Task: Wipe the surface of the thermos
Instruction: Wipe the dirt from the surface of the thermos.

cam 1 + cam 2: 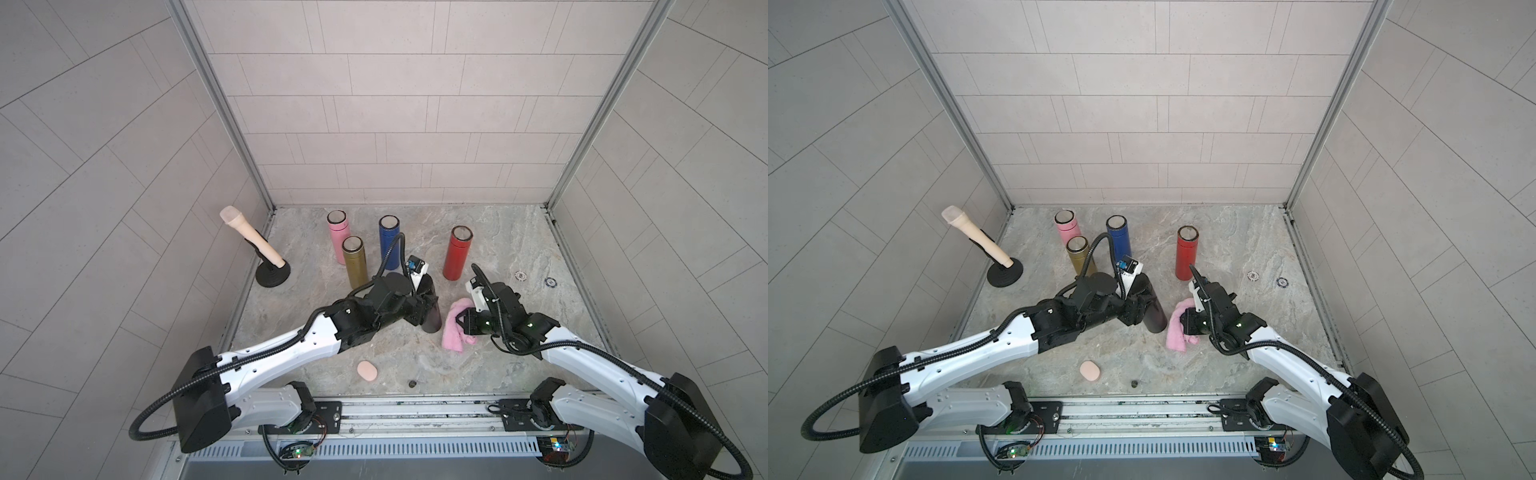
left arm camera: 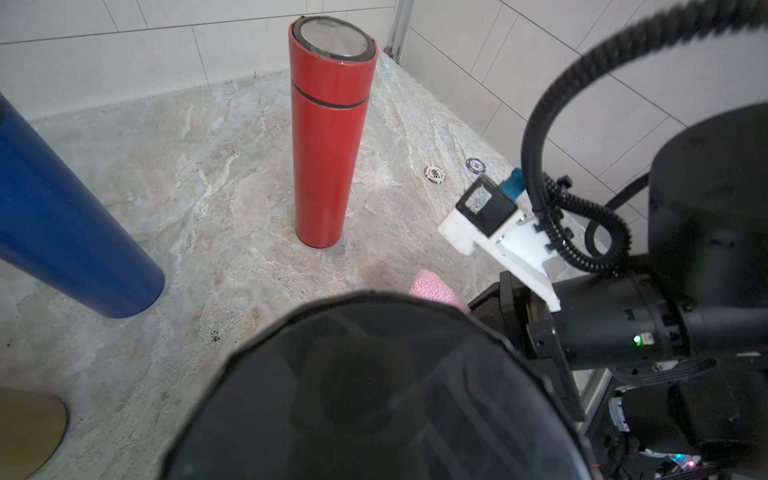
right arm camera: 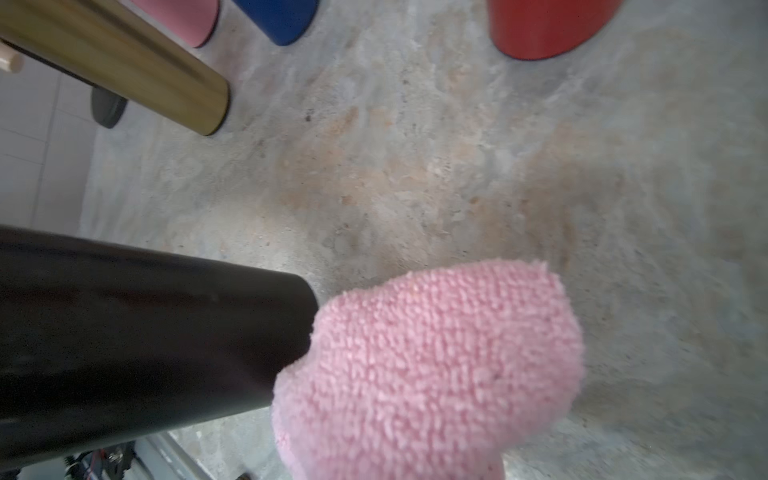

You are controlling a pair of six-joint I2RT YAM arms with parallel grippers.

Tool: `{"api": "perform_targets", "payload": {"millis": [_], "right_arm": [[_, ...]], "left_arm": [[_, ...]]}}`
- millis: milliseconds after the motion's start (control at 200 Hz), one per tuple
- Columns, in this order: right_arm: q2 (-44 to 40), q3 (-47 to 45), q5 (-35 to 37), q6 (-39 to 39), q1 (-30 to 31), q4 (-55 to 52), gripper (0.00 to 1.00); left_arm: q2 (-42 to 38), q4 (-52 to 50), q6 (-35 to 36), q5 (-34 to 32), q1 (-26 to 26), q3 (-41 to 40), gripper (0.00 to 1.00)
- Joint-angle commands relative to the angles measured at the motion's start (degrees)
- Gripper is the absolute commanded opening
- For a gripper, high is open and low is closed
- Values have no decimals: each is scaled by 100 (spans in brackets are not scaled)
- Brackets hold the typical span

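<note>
A black thermos [image 1: 433,318] [image 1: 1155,318] is held tilted mid-floor. My left gripper [image 1: 420,309] [image 1: 1136,309] is shut on its upper body from the left. In the left wrist view the thermos's dark top [image 2: 374,395] fills the foreground and hides the jaws. My right gripper [image 1: 458,322] [image 1: 1183,322] is shut on a pink cloth [image 1: 453,338] [image 1: 1177,338], just right of the thermos. In the right wrist view the cloth [image 3: 432,365] covers the jaws and its edge overlaps the lower end of the thermos [image 3: 124,332]; whether they touch I cannot tell.
Behind stand a red thermos [image 1: 456,253], a blue one [image 1: 390,243], a pink one [image 1: 338,237] and a gold one [image 1: 354,262]. A beige microphone on a black stand [image 1: 272,276] is at the left wall. Two poker chips [image 1: 520,275] lie right; a pink oval pad [image 1: 367,371] lies in front.
</note>
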Motion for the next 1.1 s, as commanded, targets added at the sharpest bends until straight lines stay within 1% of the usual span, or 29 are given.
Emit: {"api": "perform_targets", "payload": {"millis": [0, 50, 130, 210, 310, 400, 480, 530, 671, 766, 886, 1006, 1091], "right_arm": [[173, 339, -642, -35, -19, 623, 0], [271, 468, -836, -73, -33, 653, 0], [299, 915, -1163, -94, -52, 662, 0], [161, 1234, -1466, -63, -54, 668, 0], [-72, 1555, -1628, -47, -54, 690, 0], [-169, 1583, -1554, 19, -44, 776, 0], [-2, 1408, -1550, 11, -46, 769, 0], [154, 1170, -1484, 19, -51, 812, 0], [605, 258, -1254, 131, -46, 1402, 0], [859, -8, -1000, 106, -44, 1466, 0], [920, 168, -1059, 64, -23, 1198, 0], [456, 470, -1037, -5, -11, 876, 0], [116, 945, -1000, -93, -13, 598, 0]], "left_arm": [[-103, 1046, 720, 159, -31, -161, 0], [-83, 1182, 789, 206, -33, -239, 0], [6, 1316, 850, 240, -33, -349, 0], [148, 1326, 888, 240, -33, -372, 0], [270, 1359, 863, 301, -33, -378, 0], [349, 1368, 888, 233, -41, -376, 0], [400, 1387, 859, 182, -55, -357, 0], [430, 1390, 840, 185, -52, -321, 0], [494, 1355, 795, 204, -57, -229, 0], [519, 1363, 756, 169, -53, -201, 0], [612, 1339, 742, 107, -64, -145, 0], [685, 1324, 702, -58, -59, -133, 0], [682, 1307, 676, -162, -59, -151, 0]]}}
